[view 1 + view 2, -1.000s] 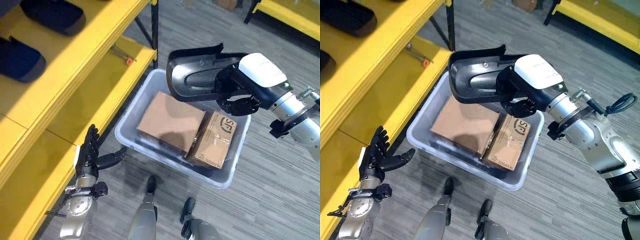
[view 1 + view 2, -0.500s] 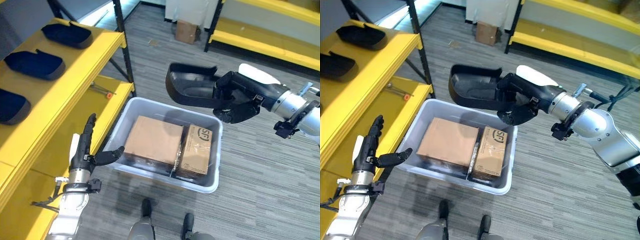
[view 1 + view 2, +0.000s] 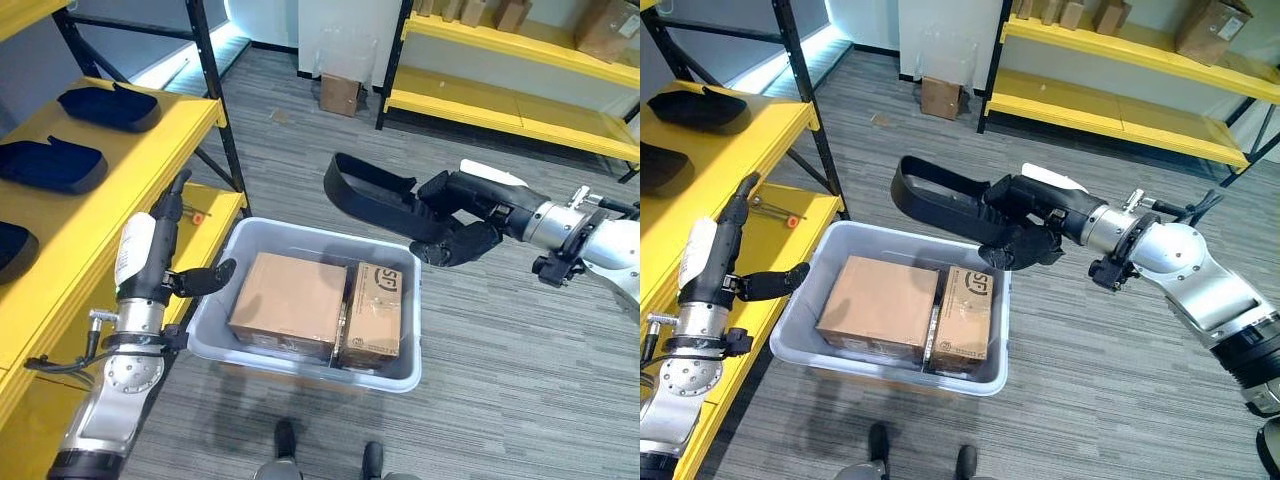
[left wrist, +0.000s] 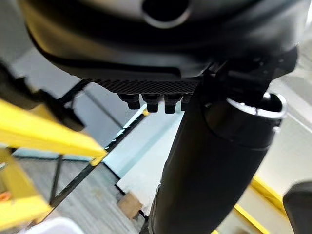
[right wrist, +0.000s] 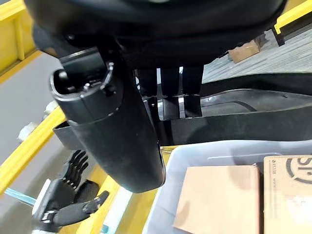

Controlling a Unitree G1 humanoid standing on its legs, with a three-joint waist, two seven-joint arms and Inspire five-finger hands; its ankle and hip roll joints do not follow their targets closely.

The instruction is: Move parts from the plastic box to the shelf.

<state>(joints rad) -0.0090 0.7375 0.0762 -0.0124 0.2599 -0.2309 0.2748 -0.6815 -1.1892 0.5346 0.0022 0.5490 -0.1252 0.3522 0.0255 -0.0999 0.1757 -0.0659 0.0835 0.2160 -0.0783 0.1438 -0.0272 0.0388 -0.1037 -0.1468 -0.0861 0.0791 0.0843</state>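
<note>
Right hand point(image 3: 455, 215) clamped on part point(image 3: 372, 195), held clear above box point(image 3: 300, 366); left hand point(image 3: 160, 255) spread beside shelf point(image 3: 75, 235) edge.

Grey wood-grain plank floor point(image 3: 300, 130). Second yellow rack point(image 3: 520, 60) on black uprights along the far side, carrying cardboard boxes point(image 3: 610, 25) on its upper level. One small cardboard box point(image 3: 340, 93) stands on the floor against a pale wall point(image 3: 340, 30). Bright strip of light point(image 3: 170, 70) at far left floor level.
</note>
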